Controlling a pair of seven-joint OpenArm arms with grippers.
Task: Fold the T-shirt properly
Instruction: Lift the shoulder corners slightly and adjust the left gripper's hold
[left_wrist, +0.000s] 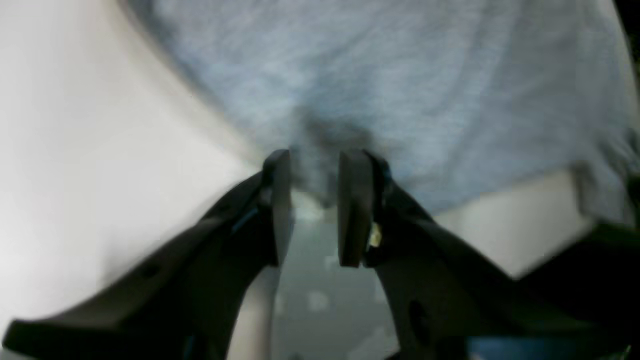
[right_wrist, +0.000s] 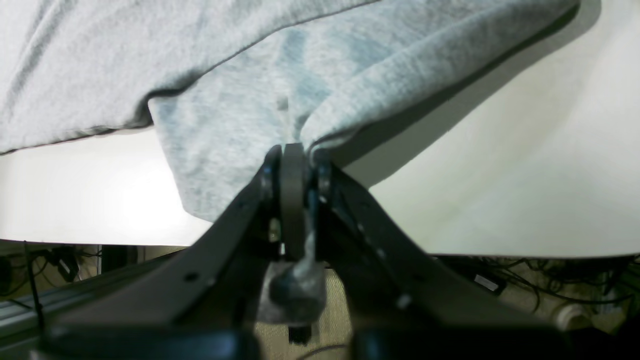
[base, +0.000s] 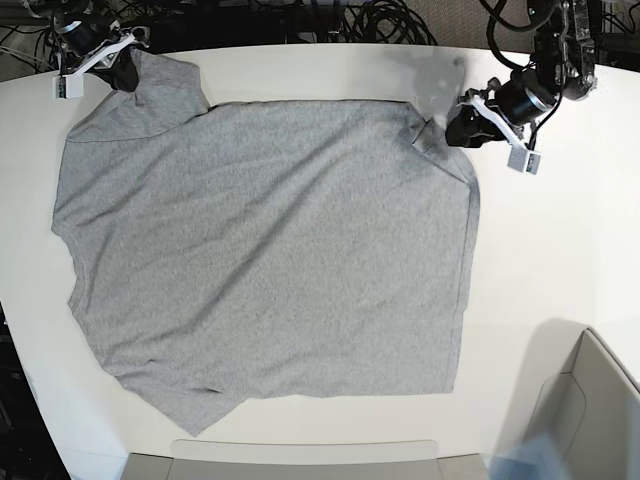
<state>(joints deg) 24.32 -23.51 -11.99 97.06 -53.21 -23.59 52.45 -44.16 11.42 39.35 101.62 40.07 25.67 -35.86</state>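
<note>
T-shirt: The heather-grey T-shirt (base: 265, 250) lay spread plain side up across the middle of the bench, one sleeve bunched at the far corner on the base view's left, its hem running down the right side.
Bench: A white bench (base: 540, 260) with rounded far corners carried the cloth; bare surface showed on every side of it, widest on the base view's right.
Right claw: The right claw (right_wrist: 295, 165) sat at the far left corner of the base view, its jaws pressed together on a fold of the T-shirt's edge, with grey cloth bunched upward from the pinch.
Left claw: The left claw (left_wrist: 314, 200) stood at the far right of the base view, just beside the shirt's corner; its jaws were parted with a clear gap, and no cloth was gripped between them, though the wrist picture was blurred.
Room: Dark cables (base: 340, 20) tangled beyond the bench's far edge, and more wiring showed below the bench in the right wrist view.
Near edge: Grey box-like shapes (base: 590, 410) sat at the near edge and near right corner; what they were could not be told.
</note>
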